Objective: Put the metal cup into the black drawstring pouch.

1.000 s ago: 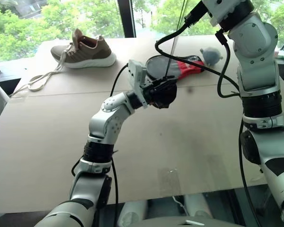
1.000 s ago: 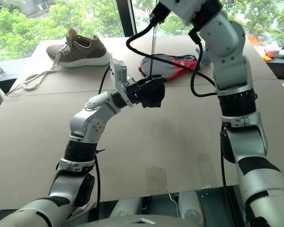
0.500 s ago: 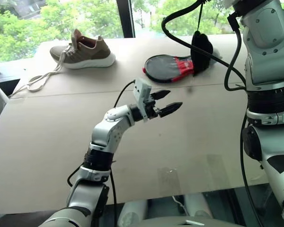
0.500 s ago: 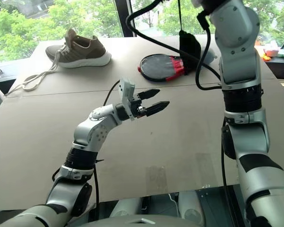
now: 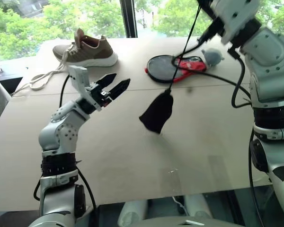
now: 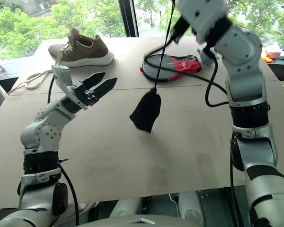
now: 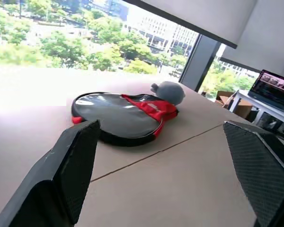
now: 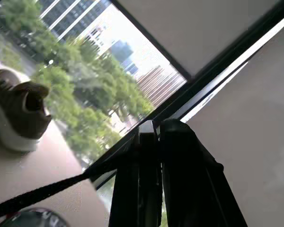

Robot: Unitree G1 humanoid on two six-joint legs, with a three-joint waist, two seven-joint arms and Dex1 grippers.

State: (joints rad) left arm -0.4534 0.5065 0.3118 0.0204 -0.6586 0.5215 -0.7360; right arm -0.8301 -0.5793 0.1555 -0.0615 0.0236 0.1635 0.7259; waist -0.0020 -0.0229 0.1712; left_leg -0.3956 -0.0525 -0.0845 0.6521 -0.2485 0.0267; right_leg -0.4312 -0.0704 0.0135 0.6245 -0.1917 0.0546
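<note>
The black drawstring pouch [image 5: 157,113] hangs in the air above the middle of the table [image 5: 132,156], suspended from its thin black cord [image 5: 182,52]. The cord runs steeply upward and toward the right arm, drawn taut. The pouch's long axis is close to vertical, tilted slightly; its gathered mouth points up at the cord and its closed bottom points down toward the tabletop. Whether the bottom touches the surface cannot be told.

In the right wrist view the right gripper [image 8: 158,142] has its fingers nearly together, and the cord passes across in front of them; whether the cord is actually pinched between them cannot be confirmed.

The left gripper [image 5: 111,86] is raised on the left side of the table, well apart from the pouch, pointing to the right and toward the back of the table. Its two black fingers [image 7: 71,165] are spread wide and hold nothing.

Farther back on the table lie a brown shoe [image 5: 87,49], a black-and-red paddle-shaped case [image 5: 173,68] and a small grey soft object [image 5: 212,56] just beside the case.
</note>
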